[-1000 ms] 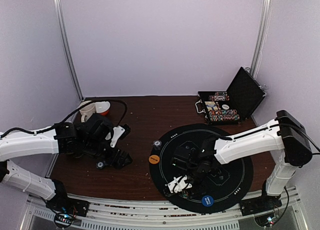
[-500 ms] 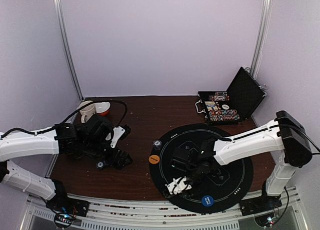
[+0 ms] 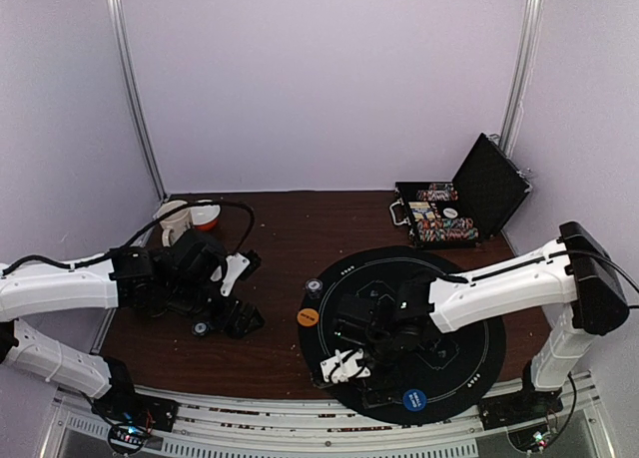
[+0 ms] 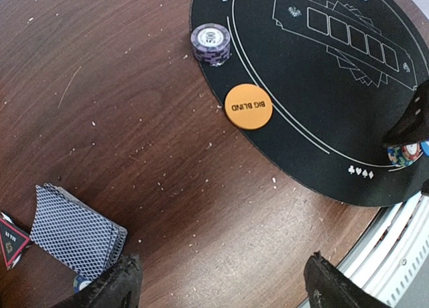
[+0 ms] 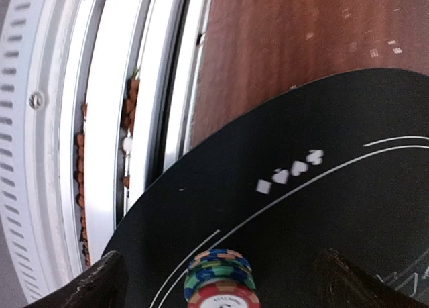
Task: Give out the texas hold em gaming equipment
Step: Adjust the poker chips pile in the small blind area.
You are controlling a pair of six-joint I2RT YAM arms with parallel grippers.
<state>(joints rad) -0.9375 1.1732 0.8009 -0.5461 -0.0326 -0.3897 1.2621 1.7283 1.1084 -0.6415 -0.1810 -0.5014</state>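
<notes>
**Right hand lets go of chip stack at near rim of mat**

Nearest the arms, the right hand [image 3: 344, 365] has just gone from a narrowing grip to fully released. In its wrist view both fingers stand wide of a striped poker chip stack [image 5: 220, 281]. The stack sits upright and untouched on the black felt mat [image 5: 322, 207], near the printed suit symbols. Judgement: one stake is delivered, and the withdrawal should go straight up to spare the stack.

A blue disc [image 3: 414, 399] lies near it, its lettering too small to read. Further in, the orange disc [image 4: 248, 107] reads "BIG BLIND" and straddles the mat's edge. A purple chip stack [image 4: 210, 43] stands just beyond it, its face marked "500".

The left hand [image 4: 221, 288] hangs released and empty above the desk [image 3: 290, 229]. A deck of cards [image 4: 77, 231] with grey-blue lattice backs lies beside one finger, undealt. At the far right, the open chip case [image 3: 439, 222] holds rows of chips.
</notes>
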